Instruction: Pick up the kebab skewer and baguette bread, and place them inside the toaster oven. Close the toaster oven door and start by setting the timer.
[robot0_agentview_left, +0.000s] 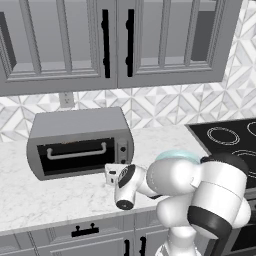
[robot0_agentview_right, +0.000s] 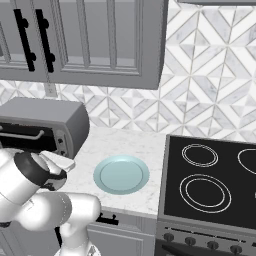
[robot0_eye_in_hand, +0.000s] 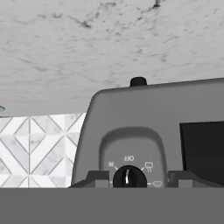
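The grey toaster oven (robot0_agentview_left: 75, 125) (robot0_agentview_right: 45, 114) stands on the marble counter against the wall. Its dark glass door (robot0_agentview_left: 75, 159) is up and closed, and its silver bar handle (robot0_agentview_left: 76, 152) runs across the top. My gripper (robot0_agentview_left: 114, 169) (robot0_agentview_right: 62, 160) is right in front of the oven's side control panel (robot0_agentview_left: 122, 148). The hand view is rolled upside down. There a black knob (robot0_eye_in_hand: 127, 177) sits between my two fingertips (robot0_eye_in_hand: 97, 178), with a gap on each side; the gripper (robot0_eye_in_hand: 138, 178) is open. The kebab skewer and baguette bread are hidden.
A pale blue plate (robot0_agentview_right: 121, 175) (robot0_agentview_left: 175, 155) lies on the counter right of the oven, behind my arm. A black cooktop (robot0_agentview_right: 210, 185) (robot0_agentview_left: 230, 137) lies further right. Grey wall cabinets (robot0_agentview_left: 115, 45) hang overhead. Drawer fronts (robot0_agentview_left: 82, 232) run under the counter edge.
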